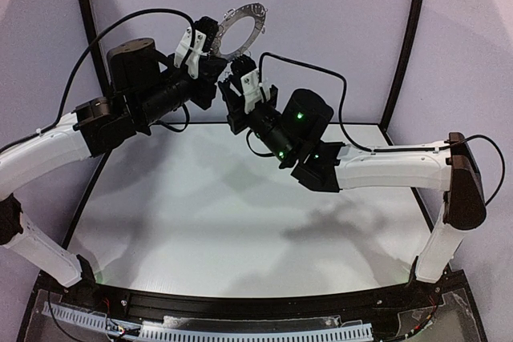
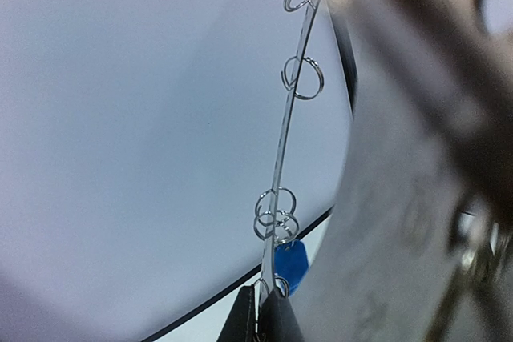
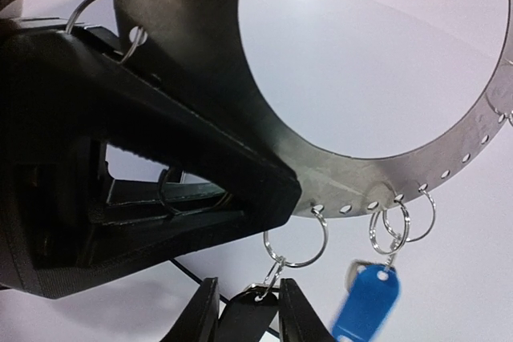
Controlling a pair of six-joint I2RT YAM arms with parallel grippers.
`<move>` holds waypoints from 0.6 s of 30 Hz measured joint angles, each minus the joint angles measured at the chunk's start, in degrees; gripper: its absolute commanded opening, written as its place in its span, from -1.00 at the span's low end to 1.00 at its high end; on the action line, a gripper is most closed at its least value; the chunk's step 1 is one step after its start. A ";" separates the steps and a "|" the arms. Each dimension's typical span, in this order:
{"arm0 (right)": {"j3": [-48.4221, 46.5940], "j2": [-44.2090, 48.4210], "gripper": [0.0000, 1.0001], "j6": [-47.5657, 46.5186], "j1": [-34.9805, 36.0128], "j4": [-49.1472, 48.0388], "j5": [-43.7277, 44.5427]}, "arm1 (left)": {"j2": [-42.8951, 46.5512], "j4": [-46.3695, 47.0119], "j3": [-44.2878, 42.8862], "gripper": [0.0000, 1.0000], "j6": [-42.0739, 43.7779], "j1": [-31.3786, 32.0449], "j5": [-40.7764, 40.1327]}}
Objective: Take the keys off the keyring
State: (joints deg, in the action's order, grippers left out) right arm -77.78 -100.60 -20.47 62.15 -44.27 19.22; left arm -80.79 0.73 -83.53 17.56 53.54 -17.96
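**Keyring held aloft, both keys hanging from its rim**

The keyring (image 3: pixel 345 182) is up in the air over the far part of the white surface (image 1: pixel 240 206), a little left of centre, touching nothing below it. The left gripper (image 2: pixel 267 311) has it: its dark jaws are clamped flat on the ring's metal band. In the left wrist view the band shows edge-on, rising straight out from between the fingertips. The ring's wide hole is clear, and small holes run along its outer rim, several of them carrying thin wire loops (image 3: pixel 298 239).

Both keys hang from the lower rim. The black key (image 3: pixel 248 302) dangles from a small link on one large loop, just beside the tip of the left gripper's jaw. The blue key (image 3: pixel 365 303) hangs further to the right from a pair of overlapping loops. It looks blurred, and nothing is touching it.

The right gripper (image 3: pixel 252 316) sits just under the ring, near the left one. Its two fingers stand close on either side of the black key's head, jaws narrowed round it. With black against black, I cannot tell whether they are pressing on it or only flanking it.
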 measured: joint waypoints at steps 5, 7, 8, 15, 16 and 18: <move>0.02 0.00 -0.69 0.17 0.00 -0.04 0.09 | 0.00 -0.04 0.02 -0.98 0.00 0.00 0.00; 0.15 0.00 -0.72 0.42 0.00 -0.07 0.13 | 0.00 -0.04 0.02 -0.98 0.00 0.00 0.02; 0.35 0.00 -0.73 0.46 0.00 -0.26 0.17 | 0.00 -0.04 0.02 -0.98 0.00 0.00 0.07; 0.44 0.02 -0.65 0.90 0.00 -0.22 0.48 | 0.00 -0.04 0.02 -0.98 -0.02 0.00 0.76; 0.44 0.02 -0.62 0.94 0.00 -0.22 0.61 | 0.00 -0.07 0.02 -0.98 -0.02 0.00 0.98; 0.44 0.00 -0.51 1.07 0.00 -0.26 1.14 | 0.00 -0.04 0.04 -0.98 -0.02 0.00 1.03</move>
State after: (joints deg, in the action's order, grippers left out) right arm -77.34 -100.60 -19.40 62.15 -44.53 20.36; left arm -80.79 0.69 -83.48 17.54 53.54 -16.93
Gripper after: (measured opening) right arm 0.185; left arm 0.018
